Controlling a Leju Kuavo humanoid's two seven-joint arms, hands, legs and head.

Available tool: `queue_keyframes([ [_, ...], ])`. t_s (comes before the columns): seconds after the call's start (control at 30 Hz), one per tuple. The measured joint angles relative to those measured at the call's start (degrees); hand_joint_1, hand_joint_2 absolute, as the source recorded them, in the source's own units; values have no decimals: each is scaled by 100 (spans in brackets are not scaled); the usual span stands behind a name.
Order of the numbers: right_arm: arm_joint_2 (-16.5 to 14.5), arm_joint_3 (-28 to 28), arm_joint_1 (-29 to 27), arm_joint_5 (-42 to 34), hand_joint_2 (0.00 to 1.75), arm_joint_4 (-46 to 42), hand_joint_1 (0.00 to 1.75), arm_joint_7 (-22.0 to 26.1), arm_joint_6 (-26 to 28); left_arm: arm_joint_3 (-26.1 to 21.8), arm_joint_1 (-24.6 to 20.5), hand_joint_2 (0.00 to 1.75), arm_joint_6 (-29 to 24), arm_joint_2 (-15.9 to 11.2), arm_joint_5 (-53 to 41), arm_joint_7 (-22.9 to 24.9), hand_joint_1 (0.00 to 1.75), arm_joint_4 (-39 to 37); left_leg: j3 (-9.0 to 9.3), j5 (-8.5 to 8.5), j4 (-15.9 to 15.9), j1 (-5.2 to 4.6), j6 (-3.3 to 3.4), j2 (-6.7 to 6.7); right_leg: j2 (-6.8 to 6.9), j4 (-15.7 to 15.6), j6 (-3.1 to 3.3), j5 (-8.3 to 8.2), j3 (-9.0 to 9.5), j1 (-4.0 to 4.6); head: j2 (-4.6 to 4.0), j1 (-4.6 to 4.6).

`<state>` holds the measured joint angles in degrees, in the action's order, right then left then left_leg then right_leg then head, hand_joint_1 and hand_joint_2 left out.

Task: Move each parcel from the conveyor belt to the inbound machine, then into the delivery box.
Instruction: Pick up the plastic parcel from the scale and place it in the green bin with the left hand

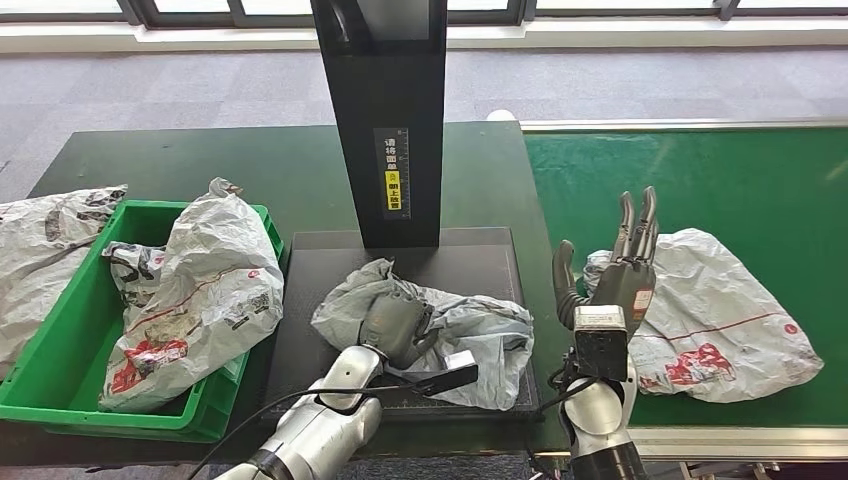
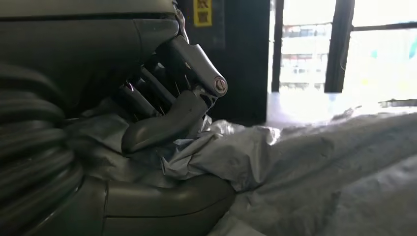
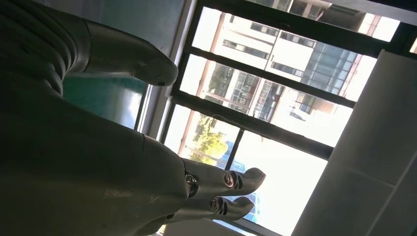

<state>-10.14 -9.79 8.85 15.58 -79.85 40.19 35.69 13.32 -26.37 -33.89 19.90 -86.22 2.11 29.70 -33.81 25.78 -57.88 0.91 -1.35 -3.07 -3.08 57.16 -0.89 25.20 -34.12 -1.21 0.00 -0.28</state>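
My left hand [image 1: 398,325] grips the grey bag [image 1: 470,335] at the middle of the scanner plate [image 1: 480,262]. It looks soft and light, so I hold a bunched fold. My right hand [image 1: 618,270] is spread, empty.

Belt [image 1: 700,170]: deep green, edged by a pale metal rail
Bag on the belt [image 1: 725,310]: whitish grey; thin red line and red print toward its 5 o'clock corner
Bag on the machine plate [image 1: 470,335]: plain blue-grey, crumpled; no print visible
Machine [image 1: 390,120]: black column; label strip with white characters and a yellow patch; black plate
Bin [image 1: 60,350]: bright green
Bag in the bin [image 1: 205,300]: whitish grey; red and black print at 7 o'clock
Table [image 1: 200,160]: dark green
Left hand [image 1: 395,325]: dull grey; silver arm
Right hand [image 1: 625,265]: dark grey fingers
Floor [image 1: 150,90]: grey carpet
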Motion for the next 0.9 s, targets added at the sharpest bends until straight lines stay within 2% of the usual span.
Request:
queue_keyframes([
  [0.1,0,-1,11,4,175,30,0,0,-4,44,35,175,-513,-15,-51,223,175,101,-2,-1,0,0,0,-6,8,1,0,0,0,0,0,1],
  [0.3,0,-1,17,12,175,56,0,0,-4,108,61,175,-594,-31,-53,277,175,194,-7,-1,0,0,1,-11,12,0,-1,1,-1,-1,0,1],
  [0.4,-1,-1,24,19,175,73,0,0,-12,265,232,175,-604,-140,-53,650,175,692,-11,-1,0,0,0,-9,8,1,-1,1,-6,-1,0,1],
  [0.53,-2,-19,57,-4,175,122,0,-1,-6,778,465,175,-616,-491,-56,1302,175,1895,-16,-3,1,2,-1,-17,17,3,0,1,-10,1,0,0],
  [0.7,1,-149,144,-117,175,184,0,-1,109,1475,550,175,-618,-1171,-57,2095,175,3517,-18,-6,1,4,-5,-16,16,9,2,2,-17,3,0,-1],
  [0.77,3,-191,153,-153,175,202,0,-2,157,1648,562,175,-618,-1401,-58,2140,175,4079,-19,-7,1,4,-6,-18,18,10,3,2,-17,3,0,-1],
  [0.9,4,-207,154,-189,175,218,0,-1,214,1710,652,175,-618,-1678,-58,1874,175,4904,-19,-7,1,4,-6,-17,18,10,3,2,-17,0,0,-1],
])
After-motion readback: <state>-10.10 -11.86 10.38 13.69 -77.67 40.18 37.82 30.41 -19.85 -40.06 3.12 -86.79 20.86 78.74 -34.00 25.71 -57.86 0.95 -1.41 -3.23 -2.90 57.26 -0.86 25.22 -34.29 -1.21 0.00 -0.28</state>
